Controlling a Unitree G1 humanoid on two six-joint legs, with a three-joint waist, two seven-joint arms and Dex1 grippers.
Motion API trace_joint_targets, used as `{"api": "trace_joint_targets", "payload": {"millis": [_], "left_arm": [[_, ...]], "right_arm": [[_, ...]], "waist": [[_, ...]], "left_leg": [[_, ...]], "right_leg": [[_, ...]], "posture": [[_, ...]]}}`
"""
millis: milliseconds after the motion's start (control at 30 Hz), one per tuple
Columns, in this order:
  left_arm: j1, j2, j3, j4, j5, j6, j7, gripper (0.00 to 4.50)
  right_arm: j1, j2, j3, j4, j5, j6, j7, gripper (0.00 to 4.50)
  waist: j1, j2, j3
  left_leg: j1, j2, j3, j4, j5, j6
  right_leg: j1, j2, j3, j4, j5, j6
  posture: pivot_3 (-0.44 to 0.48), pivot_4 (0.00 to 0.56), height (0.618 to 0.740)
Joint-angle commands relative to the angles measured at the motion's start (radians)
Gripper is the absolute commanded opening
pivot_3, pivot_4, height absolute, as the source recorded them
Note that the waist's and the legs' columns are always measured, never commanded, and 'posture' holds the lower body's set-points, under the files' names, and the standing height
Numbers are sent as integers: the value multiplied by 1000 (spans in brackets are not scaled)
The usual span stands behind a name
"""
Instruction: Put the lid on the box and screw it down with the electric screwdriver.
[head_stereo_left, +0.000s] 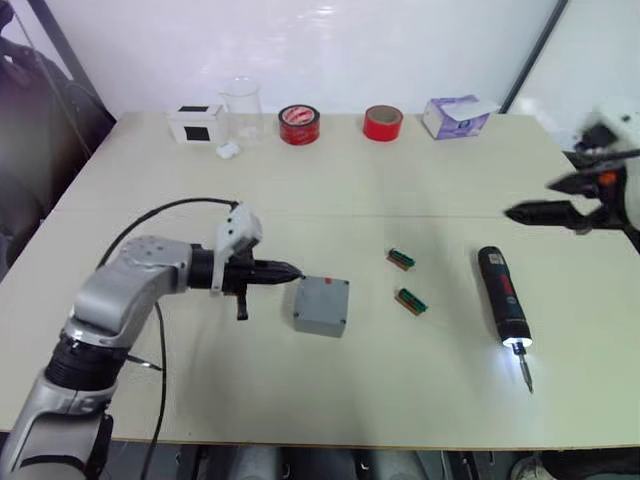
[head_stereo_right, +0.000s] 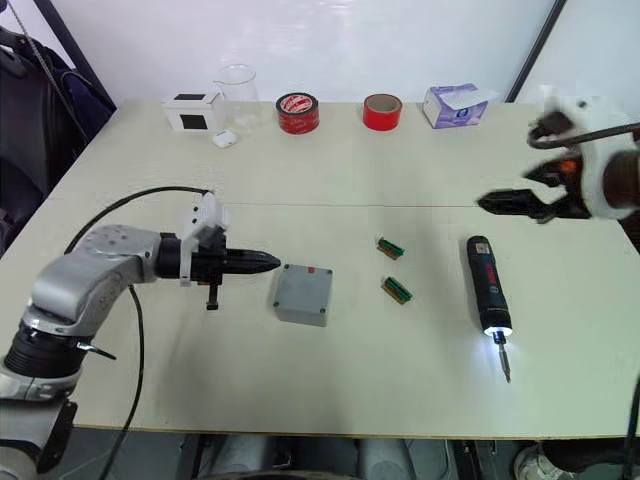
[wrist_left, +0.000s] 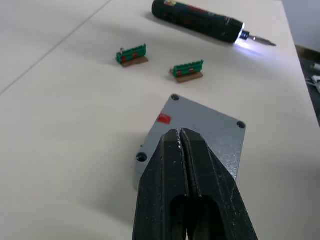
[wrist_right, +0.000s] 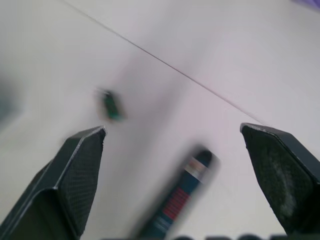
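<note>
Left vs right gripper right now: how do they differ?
The left gripper has its black fingers pressed shut; the right gripper is spread wide open. The left sits low at the edge of the grey square metal box; the right hangs apart from the black pen-shaped electric screwdriver. Both hold nothing.

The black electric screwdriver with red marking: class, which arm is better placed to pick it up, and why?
Probably the right. The right gripper hangs open just beyond the black electric screwdriver with red marking, while the left gripper is shut beside the grey metal box.
</note>
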Motion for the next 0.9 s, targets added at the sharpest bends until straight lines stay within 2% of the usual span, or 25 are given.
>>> {"api": "trace_joint_targets", "payload": {"millis": [33,100,167,233,400,500,767,900], "left_arm": [[-11,21,-51,52,88,-73,1,0],[-10,21,-85,83,129,-104,-4,0],[-2,37,-124,107,195,-162,-3,0],[12,57,-147,107,232,-192,-16,0],[48,26,-153,50,211,-169,-12,0],[42,8,-197,60,277,-195,20,0],[16,-40,-240,74,302,-220,8,0],[-39,-95,-242,141,346,-240,56,0]], "right_arm": [[158,185,29,-204,64,6,-81,4464],[248,232,119,-280,27,-62,-122,4464],[292,194,239,-340,-47,-143,-150,4464],[313,199,279,-368,-64,-164,-173,4464],[340,311,324,-360,-58,-161,-226,4464],[346,317,366,-354,-71,-183,-222,4464],[359,354,401,-339,-75,-205,-234,4464],[351,386,398,-328,-71,-202,-246,4464]], "waist": [[8,1,1],[22,5,2],[27,6,2],[25,5,2],[23,5,2],[26,5,2],[25,5,2],[27,5,2]], "left_leg": [[-1,-1,0,-1,1,-2],[-3,-3,0,-1,2,-3],[-5,-6,2,1,2,-4],[-6,-7,2,4,1,-2],[-5,-5,2,7,1,-1],[-5,-4,1,8,1,-1],[-4,-4,1,8,1,-1],[-4,-4,1,8,1,-1]], "right_leg": [[-1,-2,0,0,0,0],[-2,-6,0,1,0,0],[-4,-7,1,1,1,1],[-3,-8,1,0,0,1],[-1,-7,1,0,-1,-2],[-1,-6,1,1,-1,-2],[0,-6,1,1,-1,-2],[0,-5,1,2,-1,-2]], "posture": [[0,150,740],[0,150,740],[0,150,740],[0,150,740],[0,150,740],[0,150,740],[0,150,740],[0,150,740]]}}
